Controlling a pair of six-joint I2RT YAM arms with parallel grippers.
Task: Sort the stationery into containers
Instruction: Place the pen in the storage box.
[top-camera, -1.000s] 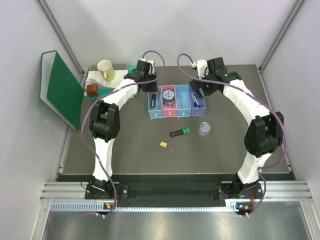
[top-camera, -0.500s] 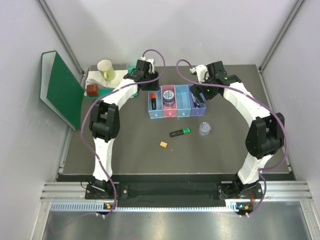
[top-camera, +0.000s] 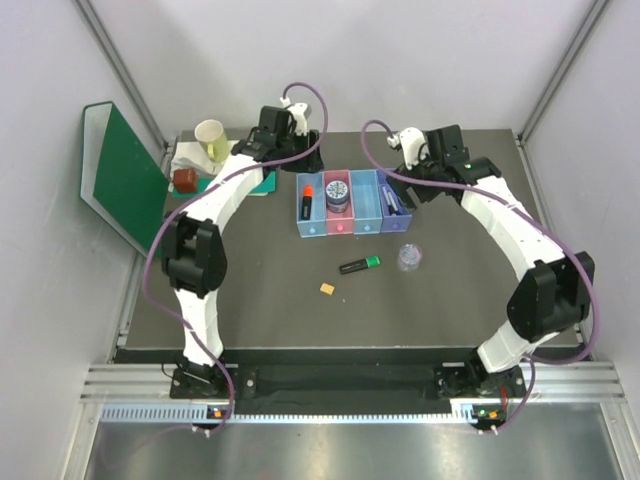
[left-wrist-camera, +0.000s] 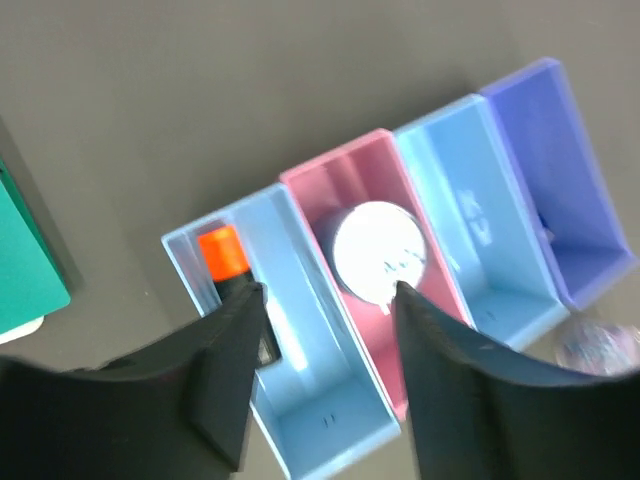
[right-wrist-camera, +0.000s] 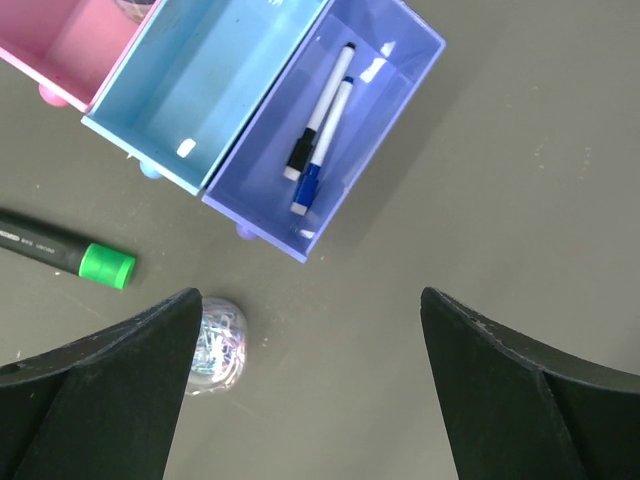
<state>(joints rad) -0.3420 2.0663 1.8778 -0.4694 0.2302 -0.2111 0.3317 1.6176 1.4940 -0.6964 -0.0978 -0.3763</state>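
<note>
Hovering open and empty, the left pincer (left-wrist-camera: 325, 295) hangs near the light blue bin (left-wrist-camera: 330, 420), which holds the orange-capped highlighter (left-wrist-camera: 222, 252). The tin (left-wrist-camera: 378, 255) sits in the pink bin (left-wrist-camera: 330, 180), two white pens (right-wrist-camera: 322, 125) in the purple bin (right-wrist-camera: 400, 60). The right pincer (right-wrist-camera: 310, 295) gapes wide, empty. Tan block (top-camera: 326, 288), green-capped highlighter (top-camera: 359, 265) and clear tub (top-camera: 410, 257) lie loose on the tabletop (top-camera: 250, 280).

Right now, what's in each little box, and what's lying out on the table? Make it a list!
light blue bin: orange-capped highlighter
pink bin: round tin
blue bin: nothing seen inside
purple bin: two white pens
loose on the table: green-capped highlighter, clear tub, tan block
left jaws: open, holding nothing, above the bins
right jaws: open, holding nothing
</note>
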